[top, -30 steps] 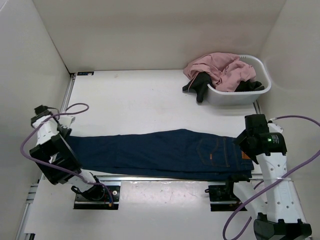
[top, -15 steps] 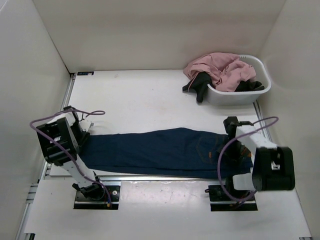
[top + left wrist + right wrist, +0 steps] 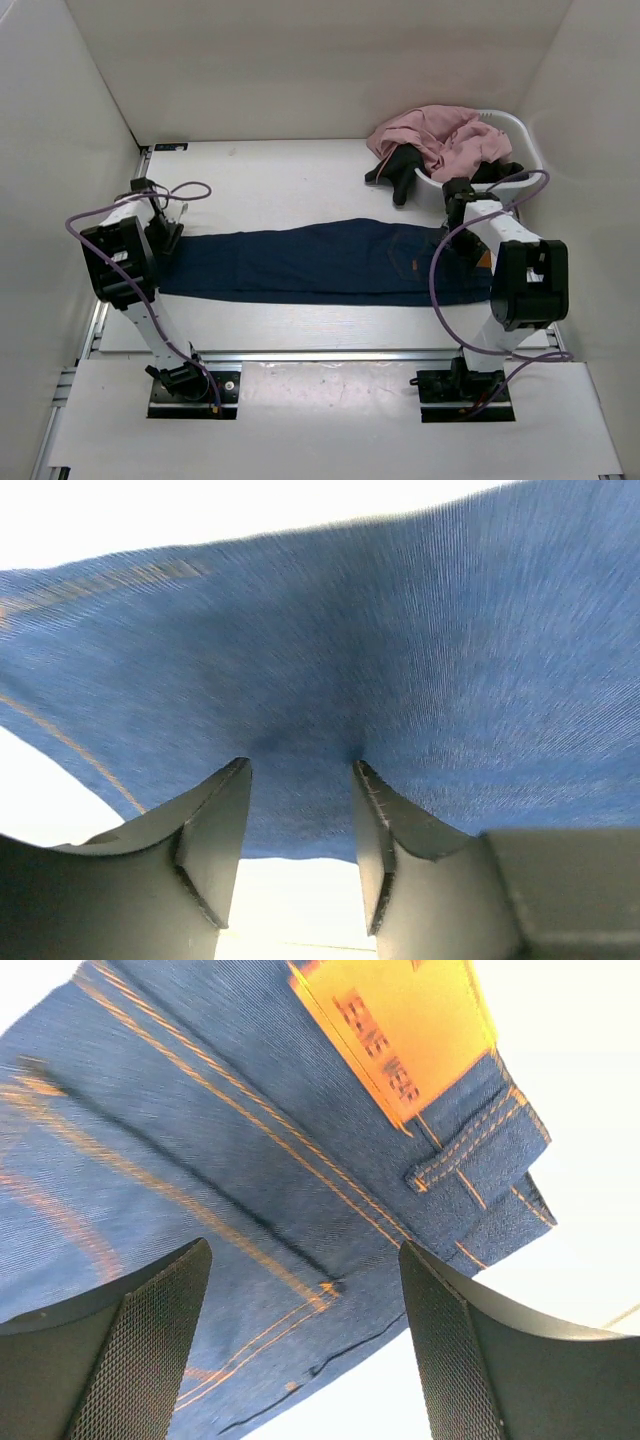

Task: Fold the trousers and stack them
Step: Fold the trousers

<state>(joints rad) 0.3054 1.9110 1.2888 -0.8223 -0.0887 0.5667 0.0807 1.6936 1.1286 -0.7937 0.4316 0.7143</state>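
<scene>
The dark navy trousers lie flat and lengthwise across the table, waistband on the right, leg ends on the left. My left gripper is at the leg ends. In the left wrist view its fingers stand apart with their tips on the denim near its edge. My right gripper is over the waistband. In the right wrist view its jaws are wide open just above the denim, with the orange-brown patch and a belt loop ahead of them.
A white basket stands at the back right, holding a pink garment. A small black garment hangs over its left rim onto the table. White walls close in left, right and behind. The arm bases sit on a rail at the near edge.
Both arms have reached forward and the trousers have slid from the near rail toward the middle of the table, still stretched out lengthwise.
</scene>
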